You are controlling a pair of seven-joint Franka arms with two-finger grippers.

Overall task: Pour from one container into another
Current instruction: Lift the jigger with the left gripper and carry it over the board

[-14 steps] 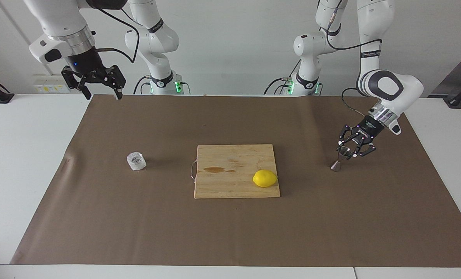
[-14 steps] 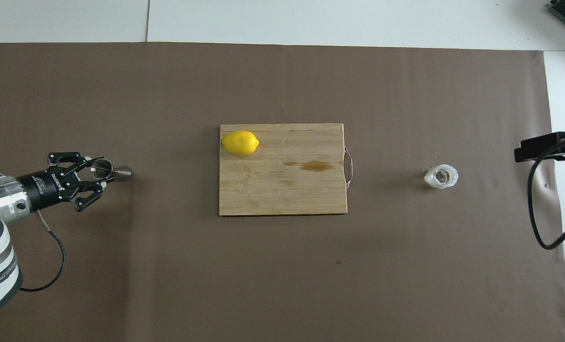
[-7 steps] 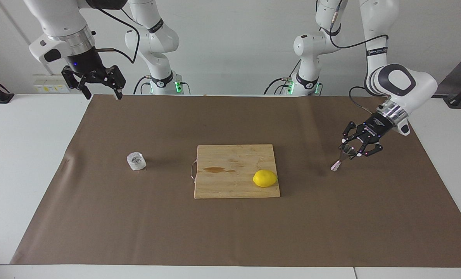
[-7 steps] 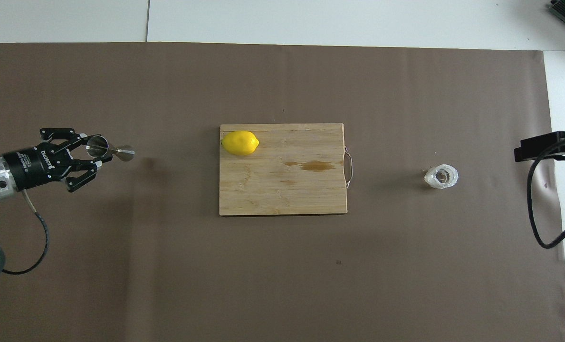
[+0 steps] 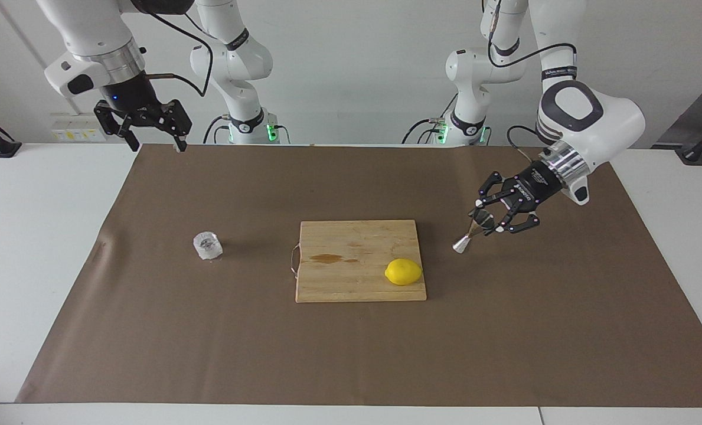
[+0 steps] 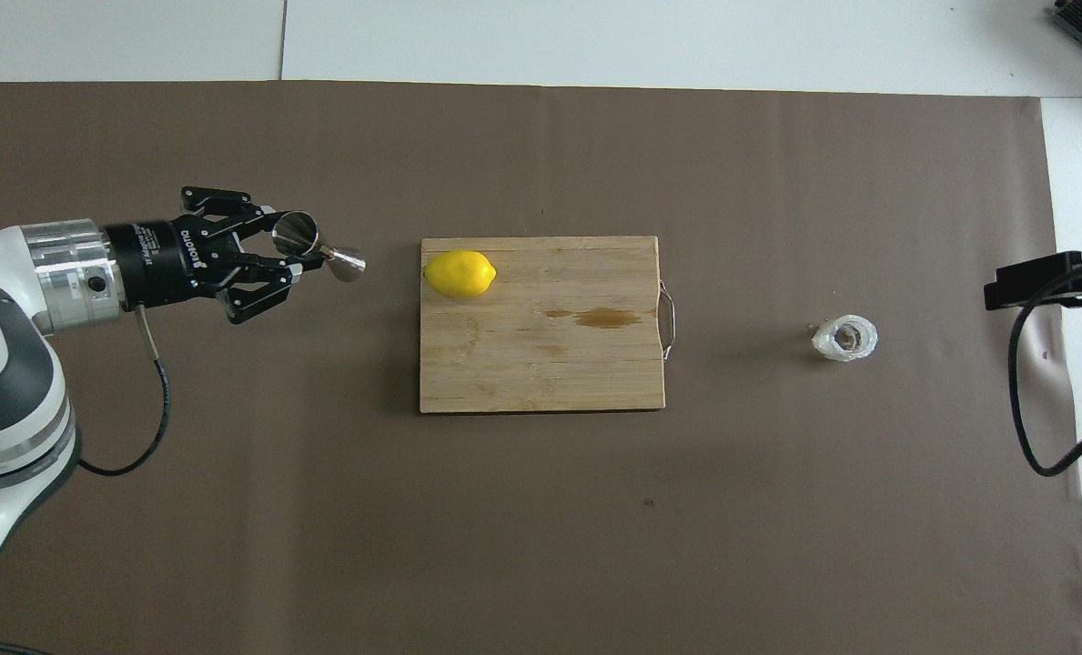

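Note:
My left gripper [image 5: 485, 219] is shut on the upper cone of the steel jigger [image 5: 472, 231] and holds it tilted in the air over the brown mat, beside the cutting board. In the overhead view the left gripper [image 6: 288, 246] and the jigger [image 6: 318, 249] show toward the left arm's end of the table. The clear faceted glass cup [image 5: 208, 245] stands upright on the mat toward the right arm's end; it also shows in the overhead view [image 6: 844, 338]. My right gripper [image 5: 153, 139] waits open and empty, high over the mat's right-hand end in the overhead view.
A wooden cutting board [image 5: 351, 277] lies mid-table with a yellow lemon [image 5: 403, 272] on its corner and a dark stain [image 5: 327, 258]. The board [image 6: 550, 364] and the lemon [image 6: 460, 274] also show in the overhead view. A brown mat [image 5: 351, 354] covers the table.
My left gripper has lifted the jigger off the mat and carried it toward the cutting board, tilting it. The right arm, the cup and the lemon have not moved.

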